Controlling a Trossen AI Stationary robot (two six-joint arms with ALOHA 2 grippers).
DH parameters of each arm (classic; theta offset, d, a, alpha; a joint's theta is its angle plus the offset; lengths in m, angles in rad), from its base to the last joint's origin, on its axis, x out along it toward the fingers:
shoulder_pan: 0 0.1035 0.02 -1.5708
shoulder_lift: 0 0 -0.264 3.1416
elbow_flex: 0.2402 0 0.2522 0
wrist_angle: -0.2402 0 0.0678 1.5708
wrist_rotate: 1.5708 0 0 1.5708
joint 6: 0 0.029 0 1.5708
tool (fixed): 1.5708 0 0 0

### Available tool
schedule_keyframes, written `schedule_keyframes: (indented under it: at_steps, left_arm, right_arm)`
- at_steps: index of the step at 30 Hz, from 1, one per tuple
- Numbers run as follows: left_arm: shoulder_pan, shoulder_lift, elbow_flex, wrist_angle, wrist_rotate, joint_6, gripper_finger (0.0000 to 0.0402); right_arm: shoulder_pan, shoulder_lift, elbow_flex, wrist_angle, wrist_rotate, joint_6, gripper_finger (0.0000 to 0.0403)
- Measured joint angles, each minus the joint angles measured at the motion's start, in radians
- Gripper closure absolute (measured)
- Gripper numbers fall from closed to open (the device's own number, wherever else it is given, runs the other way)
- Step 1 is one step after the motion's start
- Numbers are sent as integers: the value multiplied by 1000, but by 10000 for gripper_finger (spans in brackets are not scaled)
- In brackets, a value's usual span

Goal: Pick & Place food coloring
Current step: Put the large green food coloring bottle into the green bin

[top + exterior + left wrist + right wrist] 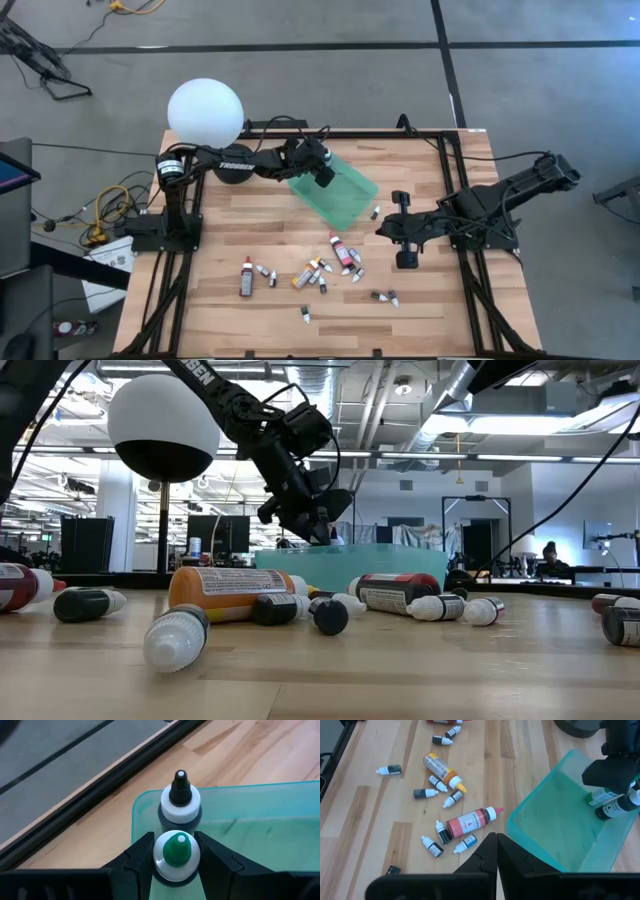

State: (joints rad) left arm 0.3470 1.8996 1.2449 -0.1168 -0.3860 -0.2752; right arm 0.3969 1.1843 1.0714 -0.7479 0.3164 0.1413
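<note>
— While we look past the left gripper [176,862], what do we see between its fingers [142,857]?

— We see a small bottle with a green cap [176,851]. It sits exactly between the two fingers, and each finger presses one side of its white collar, so the fingers are closed on this bottle. The cap points back, toward the wrist.

— Is another bottle near the fingertips?

— Yes. Just beyond the fingertips a dark bottle with a white collar and a dark tip [180,797] stands in the corner of the green tray [260,815]. It touches, or almost touches, the held bottle; we cannot tell which. In the right wrist view both bottles [612,806] are at the tray's far corner, under the left gripper [612,770].

— And the right gripper [496,851]?

— Its fingers are pressed together with nothing between them. It waits over the table [440,310], beside the tray [345,200].

— Where is the other food coloring [320,272], from these closed fingers?

— It lies loose on the wood, ahead of the fingertips and apart from them. The nearest are a red bottle with a pink cap [472,820] and some tiny white-tipped ones [440,832] around it. An orange bottle [442,770] lies farther out, with more tiny ones beyond it.
</note>
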Motion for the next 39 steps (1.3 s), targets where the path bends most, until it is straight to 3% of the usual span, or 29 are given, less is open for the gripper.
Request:
schedule_keyframes:
  at_steps: [17, 39]
  left_arm:
    - [0, 0, 0, -8, -14, 0, 234]
    - [-22, -49, 0, 1, -21, 49, 232]
  right_arm:
    - [0, 0, 0, 0, 0, 10, 403]
    - [0, 0, 0, 2, 0, 10, 403]
